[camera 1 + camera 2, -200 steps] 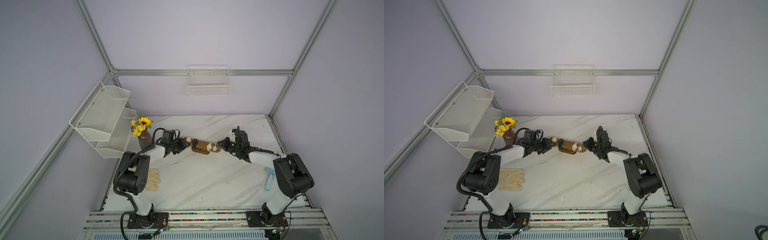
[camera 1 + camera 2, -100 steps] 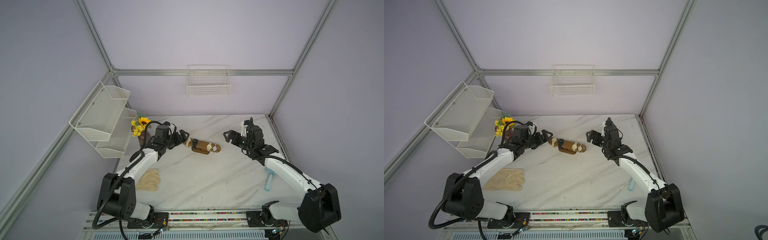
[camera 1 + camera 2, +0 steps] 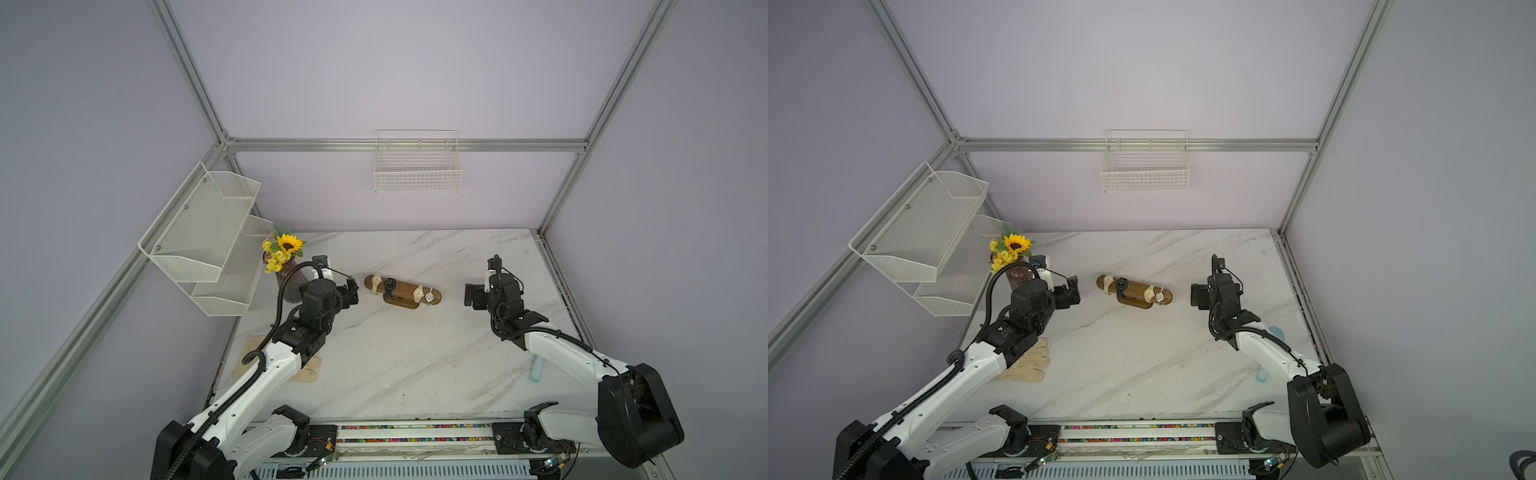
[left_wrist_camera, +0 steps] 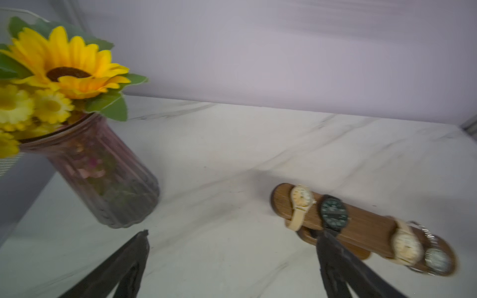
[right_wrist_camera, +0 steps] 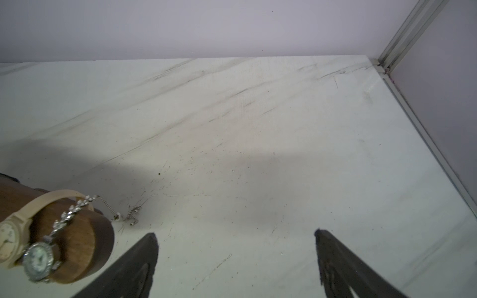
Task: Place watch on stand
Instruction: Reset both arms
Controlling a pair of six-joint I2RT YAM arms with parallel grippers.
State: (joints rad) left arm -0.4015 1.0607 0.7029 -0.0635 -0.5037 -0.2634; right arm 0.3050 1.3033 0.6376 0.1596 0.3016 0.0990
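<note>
The left claw (image 4: 233, 233) partly hides the blurred stand (image 4: 366, 229).

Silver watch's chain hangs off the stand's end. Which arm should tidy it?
Right. The silver watch sits on the end of the stand nearest the right gripper, which is open and empty, and its chain hangs on that side. The left gripper, also open, faces the opposite end.

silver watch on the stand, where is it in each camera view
top view: silver watch at the stand's right end
top view: same end
left wrist: far end of the stand, past the cream watch
right wrist: near end, close up
shared landmark: the cream watch beside it
</note>
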